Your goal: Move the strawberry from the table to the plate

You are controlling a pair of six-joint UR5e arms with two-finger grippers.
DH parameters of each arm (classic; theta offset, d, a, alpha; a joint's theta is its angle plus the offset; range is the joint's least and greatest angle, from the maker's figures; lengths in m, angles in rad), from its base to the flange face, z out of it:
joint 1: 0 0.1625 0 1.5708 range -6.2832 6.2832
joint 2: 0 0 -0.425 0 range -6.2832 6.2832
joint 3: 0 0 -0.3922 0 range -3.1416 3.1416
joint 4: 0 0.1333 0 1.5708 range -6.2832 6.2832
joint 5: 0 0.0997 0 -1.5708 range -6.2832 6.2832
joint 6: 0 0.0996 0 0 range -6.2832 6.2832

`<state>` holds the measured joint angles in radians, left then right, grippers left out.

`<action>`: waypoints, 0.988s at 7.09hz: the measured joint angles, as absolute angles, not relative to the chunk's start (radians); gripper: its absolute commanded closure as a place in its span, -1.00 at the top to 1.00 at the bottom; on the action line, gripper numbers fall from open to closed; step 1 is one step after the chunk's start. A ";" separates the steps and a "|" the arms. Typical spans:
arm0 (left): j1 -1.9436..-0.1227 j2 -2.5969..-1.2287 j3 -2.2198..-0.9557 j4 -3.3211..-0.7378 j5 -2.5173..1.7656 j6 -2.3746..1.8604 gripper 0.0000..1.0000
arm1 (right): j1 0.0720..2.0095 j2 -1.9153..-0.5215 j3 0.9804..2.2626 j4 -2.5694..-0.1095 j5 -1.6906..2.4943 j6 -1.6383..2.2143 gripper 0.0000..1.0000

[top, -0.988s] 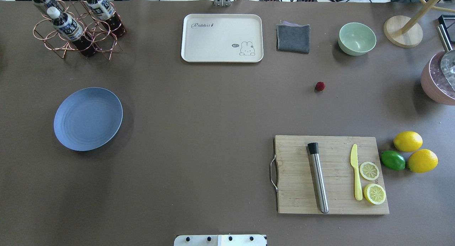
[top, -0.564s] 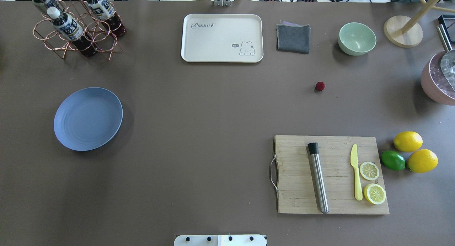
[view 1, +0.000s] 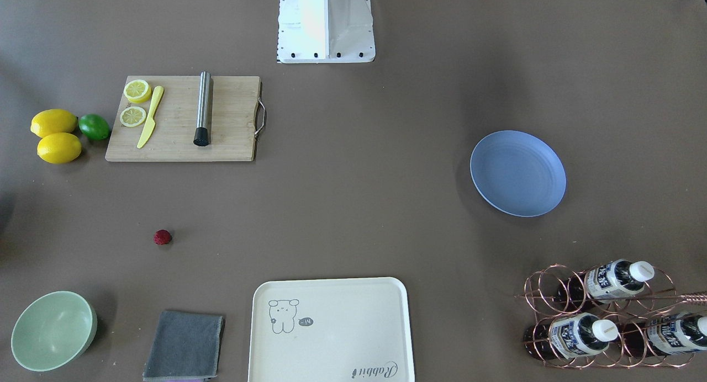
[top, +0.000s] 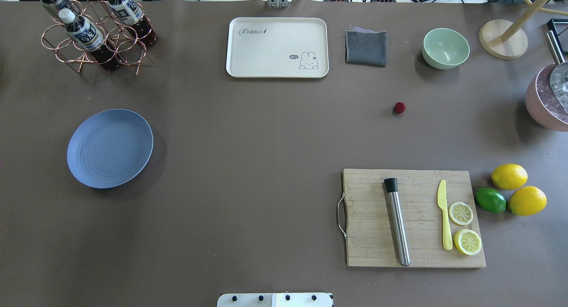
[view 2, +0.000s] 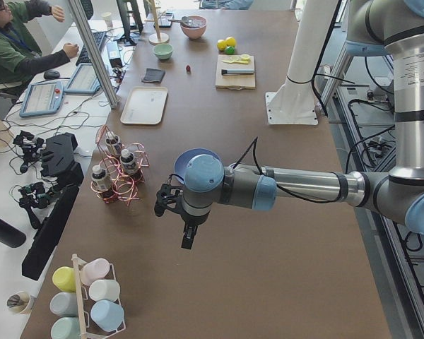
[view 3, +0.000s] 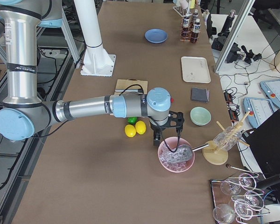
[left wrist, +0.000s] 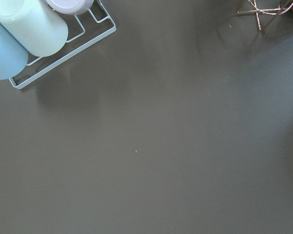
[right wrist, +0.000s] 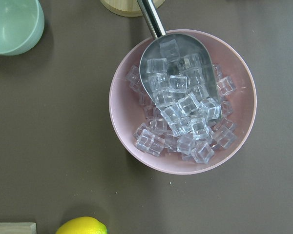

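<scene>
The strawberry point(top: 400, 108) lies on the table point(top: 248, 143), on the robot's right half. It sits on bare surface between the folded grey cloth point(top: 366, 47) and the wooden cutting board point(top: 368, 218), touching neither. The blue-grey plate point(top: 110, 148) you want it on sits well apart, on the robot's left half, near the copper bottle rack point(top: 95, 32) with its 3 bottles.

Neither arm reaches into your overhead or front-facing view. From the table's left end, you see the left gripper point(view 2: 189, 236) hanging above the table just this side of the plate. Its wrist camera looks down on bare table, with a white wire rack of pale cups point(left wrist: 34, 29) in 1 corner. From the right end, you see the right gripper point(view 3: 157, 139) poised above the pink bowl point(right wrist: 118, 127). The bowl is heaped with clear ice cubes and holds a steel scoop point(right wrist: 178, 63). For both grippers, you cannot tell from these side views whether the fingers are apart or together.

On the board lie a steel rod with a black tip point(top: 397, 222), a yellow knife point(top: 443, 218) and 2 lemon halves point(top: 461, 213). Just beside the board, 2 whole lemons point(top: 509, 176) lie with a lime point(top: 490, 200). A cream tray point(top: 266, 49) and a pale green bowl point(top: 445, 48) sit along the far edge.
</scene>
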<state>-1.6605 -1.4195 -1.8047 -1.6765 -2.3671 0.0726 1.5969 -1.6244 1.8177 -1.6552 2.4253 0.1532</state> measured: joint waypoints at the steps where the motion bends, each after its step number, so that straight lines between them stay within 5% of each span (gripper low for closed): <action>1: -1.657 -1.441 -1.805 -1.682 -2.367 0.074 0.96 | 1.597 -1.621 1.818 -1.655 2.424 0.153 1.00; 7: -1.502 -1.528 -1.769 -1.909 -2.414 -0.183 0.96 | 1.535 -1.544 1.831 -1.654 2.433 0.221 1.00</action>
